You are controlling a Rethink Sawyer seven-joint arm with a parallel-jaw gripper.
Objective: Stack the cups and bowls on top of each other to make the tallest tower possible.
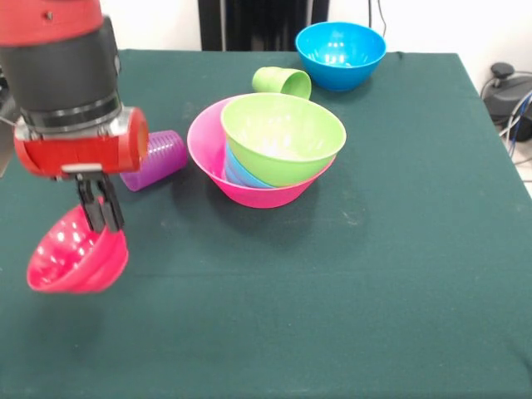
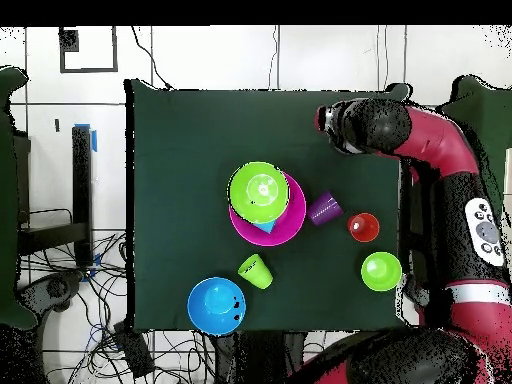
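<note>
My gripper [image 1: 101,224] is at the near left of the front view, shut on the rim of the small red bowl [image 1: 75,256], which hangs tilted. The tower is the large pink bowl [image 1: 208,154] holding a light blue piece [image 1: 237,170] with a medium green bowl [image 1: 283,137] tilted on top. A purple cup [image 1: 158,158] lies on its side beside it. A light green cup [image 1: 283,81] lies on its side behind. The overhead view shows a red bowl [image 2: 363,227] on the cloth beside the purple cup [image 2: 325,209], apart from the arm's end [image 2: 335,125].
A medium blue bowl [image 1: 341,54] stands upright at the far edge of the green cloth [image 1: 399,249]. A small green bowl [image 2: 381,271] sits near the robot's side in the overhead view; the arm hides it in the front view. Cables lie off the table.
</note>
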